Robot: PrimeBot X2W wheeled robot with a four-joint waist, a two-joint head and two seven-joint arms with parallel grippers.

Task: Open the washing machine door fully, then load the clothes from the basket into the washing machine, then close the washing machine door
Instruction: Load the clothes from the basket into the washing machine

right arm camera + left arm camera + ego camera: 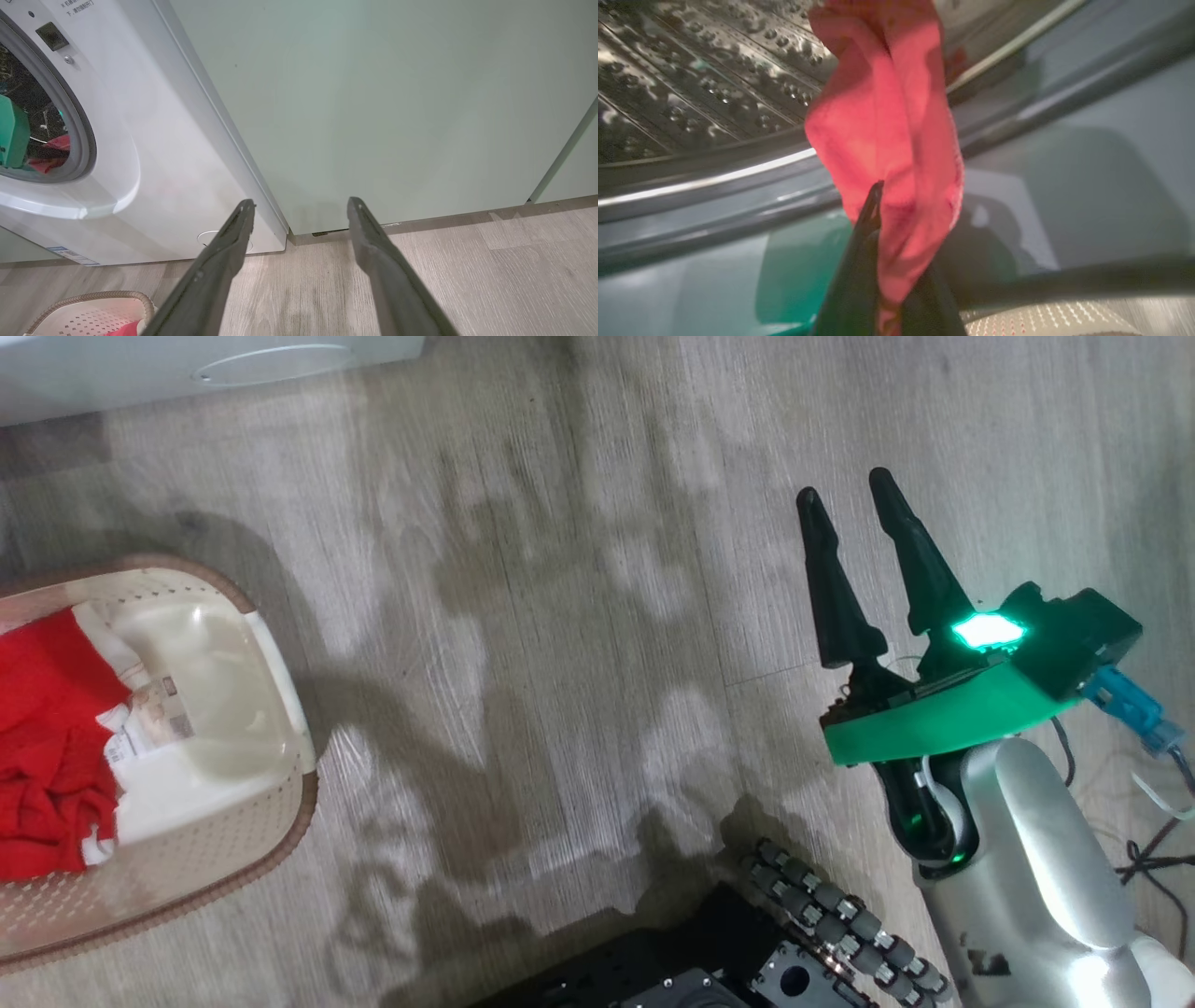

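Hanging from the tightly closed left gripper (pixel 892 219), a bright red fabric garment (pixel 887 140) is pinched between the two long dark fingers at the mouth of the white front-loading washing machine (pixel 163 140). The machine's perforated steel drum (pixel 691 70) lies just behind the cloth, and its grey door gasket (pixel 738 200) curves past beneath. In the right wrist view, red cloth shows inside the machine's round opening. A bundle of red and white fabric clothes (pixel 47 737) lies in the cream-white perforated plastic basket (pixel 271 821) with a brown rim. The basket stands on the grey wood-grain floor (pixel 560 616) in front of the machine. The right gripper (pixel 845 490) hangs over the floor, well apart from the basket, with its fingers spread wide and nothing between them. It faces the pale green cabinet (pixel 397 93) just beside the machine.
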